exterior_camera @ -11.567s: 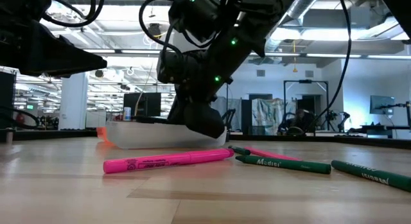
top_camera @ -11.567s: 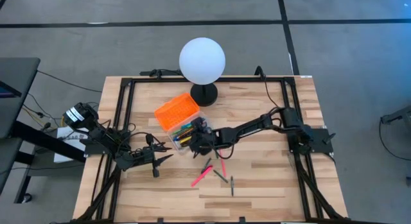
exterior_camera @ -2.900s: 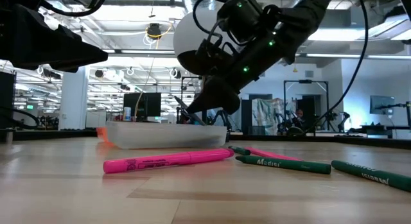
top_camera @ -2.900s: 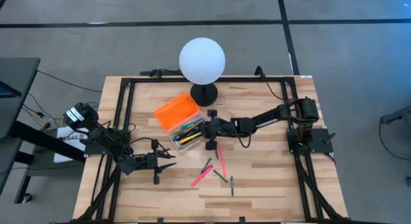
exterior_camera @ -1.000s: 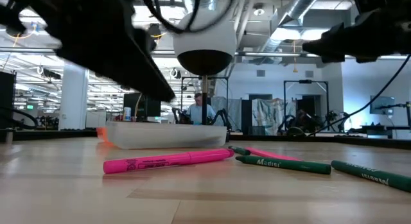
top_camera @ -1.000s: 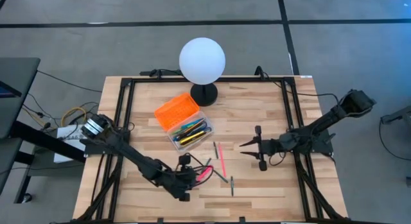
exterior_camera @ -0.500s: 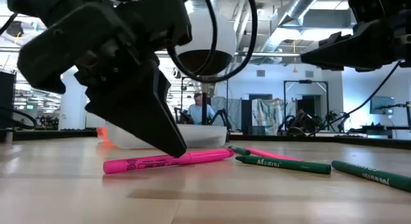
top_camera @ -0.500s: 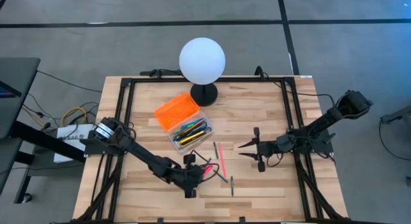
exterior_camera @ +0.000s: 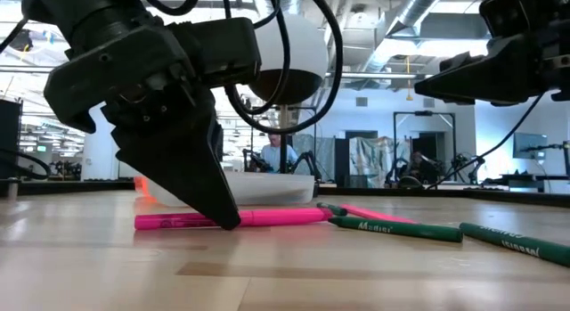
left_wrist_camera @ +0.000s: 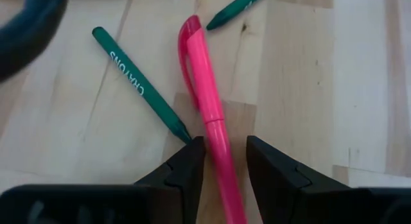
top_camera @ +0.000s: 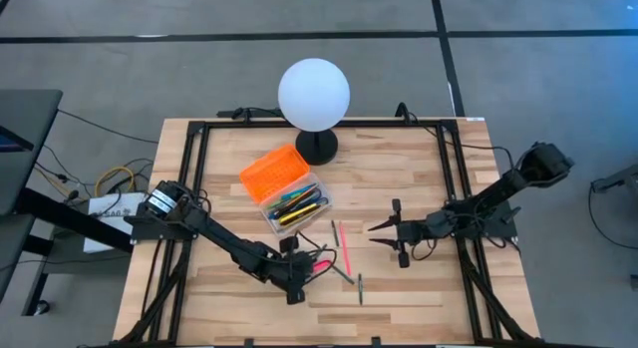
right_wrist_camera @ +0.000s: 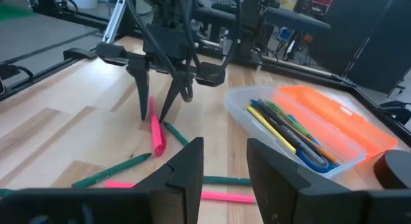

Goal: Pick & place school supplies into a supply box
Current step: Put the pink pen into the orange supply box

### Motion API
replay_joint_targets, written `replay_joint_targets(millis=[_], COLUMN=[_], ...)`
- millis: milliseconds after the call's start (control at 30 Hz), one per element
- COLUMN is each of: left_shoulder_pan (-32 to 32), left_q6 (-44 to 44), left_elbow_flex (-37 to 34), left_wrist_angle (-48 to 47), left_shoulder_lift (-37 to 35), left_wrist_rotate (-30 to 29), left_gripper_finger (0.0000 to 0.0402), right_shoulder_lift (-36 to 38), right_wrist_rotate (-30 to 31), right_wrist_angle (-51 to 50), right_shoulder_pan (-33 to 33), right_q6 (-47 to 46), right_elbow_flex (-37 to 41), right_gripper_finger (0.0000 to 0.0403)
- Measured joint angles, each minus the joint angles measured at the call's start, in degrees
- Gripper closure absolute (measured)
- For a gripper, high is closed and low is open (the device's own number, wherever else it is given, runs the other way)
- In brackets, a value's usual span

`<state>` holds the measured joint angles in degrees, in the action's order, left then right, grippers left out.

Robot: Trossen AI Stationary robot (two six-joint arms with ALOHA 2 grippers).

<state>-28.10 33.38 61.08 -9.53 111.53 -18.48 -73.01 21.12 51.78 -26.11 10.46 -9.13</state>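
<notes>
**Left claw down over the pink highlighter**

Left gripper (top_camera: 297, 278) low at the front-middle of the table (top_camera: 419, 169), fingertips at the wood. Its two fingers (left_wrist_camera: 186, 169) straddle the pink highlighter (left_wrist_camera: 209, 115), one on each side, spread just wider than the barrel; cannot tell whether they touch it. From table height, the gripper's dark body stands right over the barrel's middle, the pen lying flat on the boards.

A green crayon (left_wrist_camera: 138, 86) lies just beside the highlighter, its tip next to one left finger. A second green one (exterior_camera: 396, 227) lies near the highlighter's cap end, and another (exterior_camera: 517, 241) lies farther along toward the right arm's side. A thin pink pen (top_camera: 345, 246) lies between the highlighter and the right arm.

Supply box (top_camera: 289, 188) sits toward the back-left of centre, near the foot of the white globe lamp (top_camera: 314, 94). Orange lid (right_wrist_camera: 334, 118) swung open beside the clear tray, which holds yellow, green and dark pens and something blue-handled.

Right gripper (top_camera: 377, 233) hangs above the right half of the table, well apart from the supplies, fingers spread, holding nothing.

A person (exterior_camera: 280, 155) is visible far back in the room.
</notes>
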Motion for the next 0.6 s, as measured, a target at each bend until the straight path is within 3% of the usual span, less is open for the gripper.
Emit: replay_joint_targets(millis=[367, 600], left_shoulder_pan=[0.1, 0.2], left_q6=[-0.1, -0.2], left_elbow_flex=[0.0, 0.1], left_wrist_angle=[-2.7, -5.7], left_shoulder_lift=[-0.1, -0.1], left_wrist_rotate=[0.2, 4.7], left_gripper_finger=[0.0372, 0.0361], right_shoulder_lift=[-3.2, -4.3], right_wrist_rotate=[0.0, 0.0], right_wrist_angle=[1.7, 2.3], right_shoulder_pan=[0.0, 0.0], right_q6=[-1.6, -2.1], right_elbow_flex=[0.0, 0.0], right_gripper_finger=[0.029, 0.029])
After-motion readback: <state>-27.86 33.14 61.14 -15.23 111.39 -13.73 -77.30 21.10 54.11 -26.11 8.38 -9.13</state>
